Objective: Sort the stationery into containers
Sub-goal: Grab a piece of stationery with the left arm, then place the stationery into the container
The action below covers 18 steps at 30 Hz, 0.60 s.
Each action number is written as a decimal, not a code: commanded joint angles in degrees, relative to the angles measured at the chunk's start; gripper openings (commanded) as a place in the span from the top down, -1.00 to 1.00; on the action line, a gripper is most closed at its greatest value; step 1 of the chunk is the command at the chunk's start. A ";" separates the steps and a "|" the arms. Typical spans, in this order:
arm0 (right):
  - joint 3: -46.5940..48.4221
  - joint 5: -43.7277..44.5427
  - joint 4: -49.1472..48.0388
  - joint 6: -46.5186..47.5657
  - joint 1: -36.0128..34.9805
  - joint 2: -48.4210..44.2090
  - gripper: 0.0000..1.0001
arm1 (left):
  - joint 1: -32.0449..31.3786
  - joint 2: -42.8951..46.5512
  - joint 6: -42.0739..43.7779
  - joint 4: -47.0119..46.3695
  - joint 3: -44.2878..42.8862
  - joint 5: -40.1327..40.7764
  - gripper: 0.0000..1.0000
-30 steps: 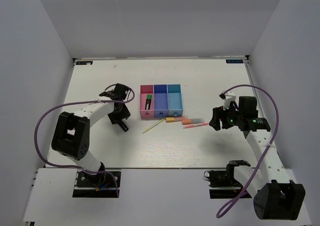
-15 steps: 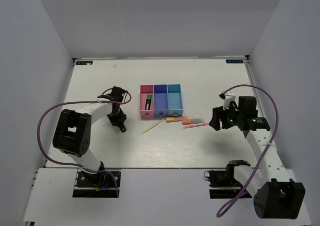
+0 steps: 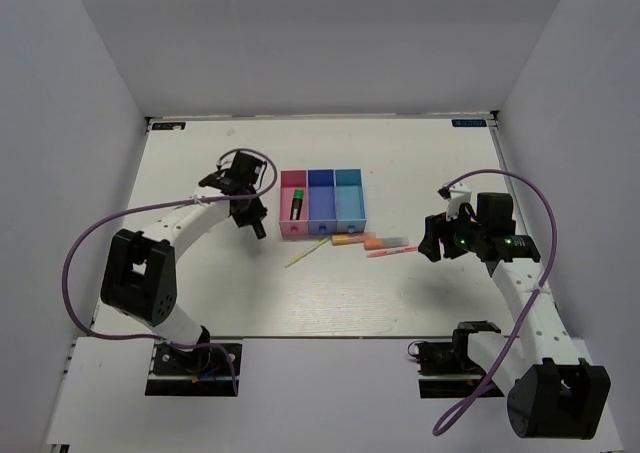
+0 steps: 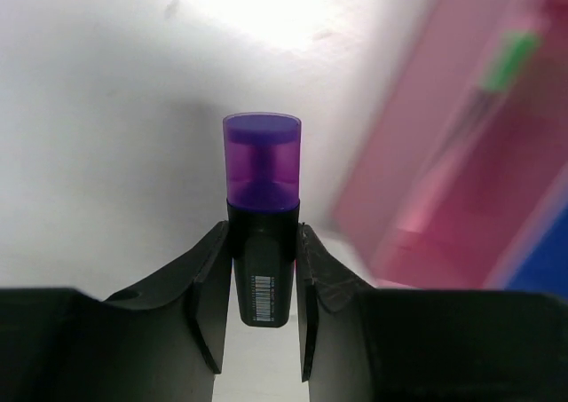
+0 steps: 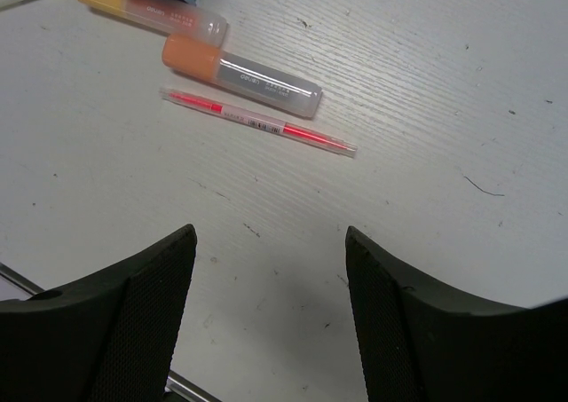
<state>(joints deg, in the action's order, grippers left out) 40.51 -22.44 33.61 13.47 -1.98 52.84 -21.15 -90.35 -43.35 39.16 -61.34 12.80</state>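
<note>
My left gripper (image 3: 255,227) is shut on a black marker with a purple cap (image 4: 261,182), held above the table just left of the pink bin (image 3: 283,205). The pink bin (image 4: 444,198) holds a black marker with a green cap (image 3: 297,204). The dark blue bin (image 3: 320,195) and light blue bin (image 3: 350,195) adjoin it. In front of the bins lie two orange highlighters (image 3: 347,239) (image 3: 385,243), a thin pink-red pen (image 5: 257,122) and a yellow-green stick (image 3: 305,253). My right gripper (image 5: 266,269) is open and empty, right of the pens.
The white table (image 3: 200,293) is walled by white panels on three sides. A purple cable (image 3: 85,243) loops beside the left arm and another (image 3: 540,213) over the right arm.
My left gripper has risen and moved up-right toward the pink bin with the purple-capped marker in it. The right arm has not moved.
</note>
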 commanded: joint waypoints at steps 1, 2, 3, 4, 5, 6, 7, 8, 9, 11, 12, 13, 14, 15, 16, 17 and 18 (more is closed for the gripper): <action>2.12 0.11 0.14 -0.11 -0.04 -0.28 -0.41 | -3.28 2.99 3.18 -1.10 -7.98 -0.41 0.62; 2.12 0.02 0.06 -0.03 0.04 -0.37 -0.41 | -3.63 2.55 3.54 -1.19 -10.35 -0.06 0.62; 2.03 0.11 0.14 -0.03 -0.04 -0.28 -0.41 | -4.51 0.72 3.89 -1.19 -11.42 0.12 0.62; 2.11 0.11 0.14 -0.11 0.04 -0.11 -0.41 | -4.78 -0.09 4.85 -1.10 -14.91 -0.05 0.62; 2.03 0.02 0.14 0.06 0.04 -0.28 -0.41 | -5.13 -2.62 5.38 -1.19 -16.17 -0.49 0.62; 2.11 -0.15 0.32 -0.11 0.04 -0.19 -0.36 | -5.92 -3.69 6.52 -0.93 -17.31 -0.49 0.59; 2.12 -0.24 0.23 -0.12 0.13 -0.19 -0.32 | -6.27 -4.65 7.75 -0.75 -20.97 -0.49 0.59; 2.12 -0.33 0.32 0.06 0.05 -0.28 -0.29 | -6.54 -6.75 8.45 -0.66 -22.14 -0.67 0.55; 2.12 -0.41 0.32 -0.03 0.04 -0.19 -0.26 | -7.41 -8.95 9.07 -0.75 -23.20 -0.76 0.52; 2.12 -0.50 0.15 0.06 0.04 -0.37 -0.20 | -8.03 -11.86 11.36 -0.31 -27.33 -0.58 0.44; 2.12 -0.50 0.32 -0.03 0.13 -0.37 -0.20 | -8.12 -13.70 12.49 0.13 -28.99 -0.58 0.41; 2.12 -0.50 0.41 -0.03 0.31 -0.28 -0.20 | -8.47 -15.37 13.20 0.74 -29.88 -0.23 0.35; 2.12 -0.42 0.41 0.15 -0.04 -0.28 -0.20 | -8.73 -16.08 13.55 1.01 -31.37 -0.32 0.31; 2.12 -0.42 0.32 0.06 0.13 -0.45 -0.20 | -9.00 -17.92 14.34 1.44 -32.25 0.38 0.27; 2.12 -0.50 0.49 0.15 0.13 -0.46 -0.20 | -9.26 -18.20 14.61 1.80 -32.78 0.65 0.22; 2.12 -0.50 0.32 0.15 -0.04 -0.37 -0.20 | -9.35 -18.72 15.14 2.24 -33.57 0.74 0.17; 2.20 -0.42 0.41 0.15 -0.04 -0.46 -0.24 | -9.53 -19.51 15.49 2.33 -33.75 1.52 0.12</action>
<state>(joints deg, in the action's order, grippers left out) 40.51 -22.46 33.78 13.50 -1.98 52.84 -29.95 -110.54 -30.81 39.38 -91.96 12.78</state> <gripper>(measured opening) 0.611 0.429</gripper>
